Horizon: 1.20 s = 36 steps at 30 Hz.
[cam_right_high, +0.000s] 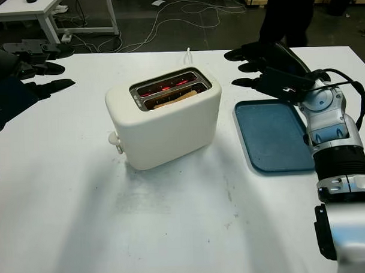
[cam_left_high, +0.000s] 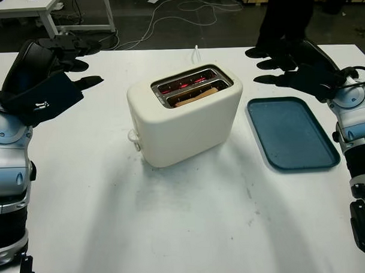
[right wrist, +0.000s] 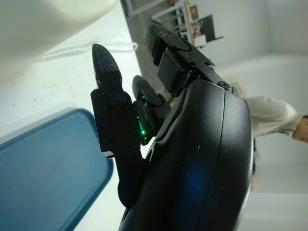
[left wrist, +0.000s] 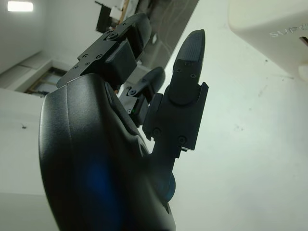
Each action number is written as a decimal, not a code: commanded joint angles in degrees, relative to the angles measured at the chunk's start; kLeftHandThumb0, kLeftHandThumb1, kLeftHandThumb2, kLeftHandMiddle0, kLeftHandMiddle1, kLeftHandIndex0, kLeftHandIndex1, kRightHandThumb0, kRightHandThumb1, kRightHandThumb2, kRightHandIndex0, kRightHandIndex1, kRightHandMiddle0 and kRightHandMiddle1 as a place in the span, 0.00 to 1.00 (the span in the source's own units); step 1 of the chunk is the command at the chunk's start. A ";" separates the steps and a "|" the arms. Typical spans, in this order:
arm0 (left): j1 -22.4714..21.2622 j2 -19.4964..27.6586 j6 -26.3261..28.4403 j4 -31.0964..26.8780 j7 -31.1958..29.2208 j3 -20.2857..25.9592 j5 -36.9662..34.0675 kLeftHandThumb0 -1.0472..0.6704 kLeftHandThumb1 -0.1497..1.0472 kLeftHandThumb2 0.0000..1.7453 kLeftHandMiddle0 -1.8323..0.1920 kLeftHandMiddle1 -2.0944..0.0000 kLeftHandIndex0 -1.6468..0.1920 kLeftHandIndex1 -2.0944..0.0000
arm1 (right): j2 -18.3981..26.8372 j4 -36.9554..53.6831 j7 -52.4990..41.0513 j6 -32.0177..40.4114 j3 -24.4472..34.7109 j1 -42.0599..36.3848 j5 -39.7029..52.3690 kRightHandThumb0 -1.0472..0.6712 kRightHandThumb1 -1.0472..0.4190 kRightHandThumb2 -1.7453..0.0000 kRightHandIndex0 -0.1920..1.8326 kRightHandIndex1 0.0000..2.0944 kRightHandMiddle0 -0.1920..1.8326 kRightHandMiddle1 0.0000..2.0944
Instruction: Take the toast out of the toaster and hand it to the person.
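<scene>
Nothing is done yet: the toast (cam_left_high: 196,96) sits in the toaster (cam_left_high: 185,115) (elements glowing). The left hand (cam_left_high: 54,78) and right hand (cam_left_high: 294,67) hover released, holding nothing; pulling and handing over remain.

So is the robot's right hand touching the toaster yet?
Apart. In the right eye view, bare white table separates the right hand, open above the blue tray's far edge, from the toaster.

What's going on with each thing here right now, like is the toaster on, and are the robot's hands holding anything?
Toaster: on, elements glowing red in the slots.
Toast: down in the nearer slot, not lifted out.
Tray: lying flat on the table, nothing on it.
Left hand: open, raised left of the toaster, holding nothing.
Right hand: open, above the tray's far end, holding nothing.
</scene>
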<state>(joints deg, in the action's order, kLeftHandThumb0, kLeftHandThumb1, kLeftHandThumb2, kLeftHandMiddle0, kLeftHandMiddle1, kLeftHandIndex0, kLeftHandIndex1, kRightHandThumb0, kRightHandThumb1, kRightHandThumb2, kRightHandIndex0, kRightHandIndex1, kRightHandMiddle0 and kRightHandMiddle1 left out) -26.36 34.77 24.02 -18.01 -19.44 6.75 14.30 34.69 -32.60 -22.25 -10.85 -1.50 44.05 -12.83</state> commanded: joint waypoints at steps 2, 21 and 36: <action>0.95 -0.30 -0.49 -0.13 0.53 0.03 -0.25 0.37 0.89 0.03 0.62 0.81 0.51 1.00 | 0.51 0.53 -0.26 0.62 0.05 -0.76 0.31 0.45 0.09 0.98 0.46 0.01 0.43 0.00; 0.12 -0.35 -0.99 0.65 0.40 -0.65 -0.81 0.39 0.89 0.02 0.63 0.81 0.52 1.00 | 0.58 3.43 -0.58 4.96 -1.20 -0.62 -1.01 0.46 0.09 0.99 0.45 0.00 0.42 0.00; 0.83 -0.65 -3.30 1.90 0.82 -0.59 -0.91 0.40 0.89 0.02 0.62 0.79 0.51 0.99 | 0.44 3.61 -0.57 4.18 -0.61 -1.23 0.13 0.48 0.09 0.99 0.46 0.00 0.43 0.00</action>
<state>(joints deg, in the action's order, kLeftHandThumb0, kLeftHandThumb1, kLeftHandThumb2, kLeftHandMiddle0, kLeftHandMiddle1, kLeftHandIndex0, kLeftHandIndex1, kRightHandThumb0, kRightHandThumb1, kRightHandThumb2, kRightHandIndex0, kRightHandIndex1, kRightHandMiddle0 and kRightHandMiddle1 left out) -25.91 34.40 21.52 -16.27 -18.93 6.47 13.60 34.69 -29.43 -22.73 -6.61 -2.61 43.27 -13.30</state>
